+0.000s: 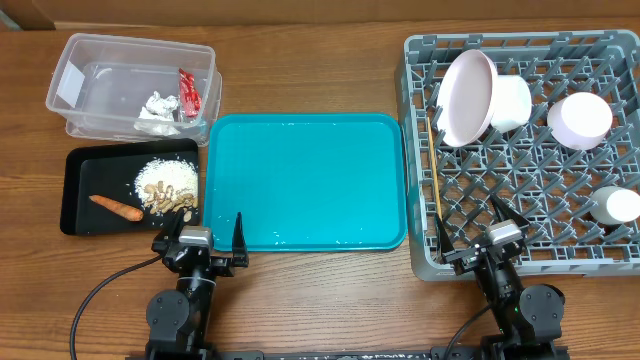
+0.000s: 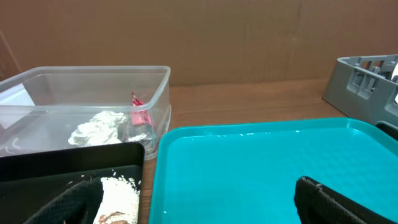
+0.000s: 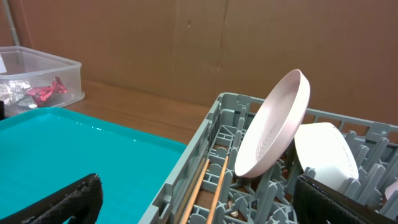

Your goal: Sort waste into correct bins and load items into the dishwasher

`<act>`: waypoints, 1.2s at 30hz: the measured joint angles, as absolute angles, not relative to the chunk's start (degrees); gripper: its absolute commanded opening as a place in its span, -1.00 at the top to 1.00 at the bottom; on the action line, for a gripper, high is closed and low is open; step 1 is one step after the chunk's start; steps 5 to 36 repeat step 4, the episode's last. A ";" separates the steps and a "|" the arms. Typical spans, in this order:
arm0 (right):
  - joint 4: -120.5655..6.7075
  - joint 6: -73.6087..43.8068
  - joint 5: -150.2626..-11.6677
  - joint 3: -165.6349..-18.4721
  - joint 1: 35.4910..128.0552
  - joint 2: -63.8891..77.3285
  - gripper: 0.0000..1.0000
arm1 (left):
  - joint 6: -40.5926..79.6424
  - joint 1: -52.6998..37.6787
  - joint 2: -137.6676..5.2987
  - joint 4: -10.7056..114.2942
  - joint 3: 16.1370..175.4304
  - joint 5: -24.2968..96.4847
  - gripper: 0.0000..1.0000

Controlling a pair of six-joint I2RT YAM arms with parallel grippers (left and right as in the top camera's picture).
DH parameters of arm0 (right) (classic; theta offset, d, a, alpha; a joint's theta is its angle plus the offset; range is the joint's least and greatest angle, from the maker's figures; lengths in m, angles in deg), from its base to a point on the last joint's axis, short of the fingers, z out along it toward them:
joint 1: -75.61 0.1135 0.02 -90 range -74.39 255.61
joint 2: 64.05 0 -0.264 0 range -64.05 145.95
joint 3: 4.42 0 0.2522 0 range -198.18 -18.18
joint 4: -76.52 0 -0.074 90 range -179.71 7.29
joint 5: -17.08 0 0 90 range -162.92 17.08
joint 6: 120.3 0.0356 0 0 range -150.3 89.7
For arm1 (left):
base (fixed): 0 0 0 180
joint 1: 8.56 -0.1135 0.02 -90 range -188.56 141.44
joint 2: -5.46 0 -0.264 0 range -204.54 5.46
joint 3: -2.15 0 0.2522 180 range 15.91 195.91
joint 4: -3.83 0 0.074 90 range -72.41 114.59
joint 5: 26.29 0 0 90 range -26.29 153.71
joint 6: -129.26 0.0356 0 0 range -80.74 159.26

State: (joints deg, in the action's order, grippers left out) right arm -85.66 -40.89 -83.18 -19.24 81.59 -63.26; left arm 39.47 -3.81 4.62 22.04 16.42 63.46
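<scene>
Wooden counter [image 1: 320, 300]; left pincer [image 1: 203, 230] and right pincer [image 1: 468, 225] spread apart, empty, at near edge. Far left, red snack wrapper [image 1: 188, 92] in clear plastic tub [image 1: 110, 45]; orange carrot [image 1: 115, 207] in shallow black tray [image 1: 80, 180]. Right, large white round bowl [image 1: 466, 97] tilted on edge in grey plastic dish rack [image 1: 580, 262]; thin wooden chopsticks [image 1: 435, 170] along left wall. Probable risk: right pincer nudging rack, toppling bowl, dropping chopsticks through grid.

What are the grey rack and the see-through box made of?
Rack: looks like matte grey plastic, moulded into pegs and a grid. Box: seems to be clear, glossy plastic; the tissue and wrapper show through its walls.
</scene>
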 measured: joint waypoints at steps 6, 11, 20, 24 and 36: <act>-85.66 -40.91 -83.18 -19.24 81.59 -63.26 -1.00 | 39.49 -3.78 4.62 22.01 16.42 63.46 -0.99; -85.66 -40.91 -83.18 -19.24 81.59 -63.26 -1.00 | 39.49 -3.78 4.62 22.01 16.42 63.46 -0.99; -85.66 -40.91 -83.18 -19.24 81.59 -63.26 -1.00 | 39.49 -3.78 4.62 22.01 16.42 63.46 -0.99; -85.66 -40.91 -83.18 -19.24 81.59 -63.26 -1.00 | 39.49 -3.78 4.62 22.01 16.42 63.46 -0.99; -85.66 -40.91 -83.18 -19.24 81.59 -63.26 -1.00 | 39.49 -3.78 4.62 22.01 16.42 63.46 -0.99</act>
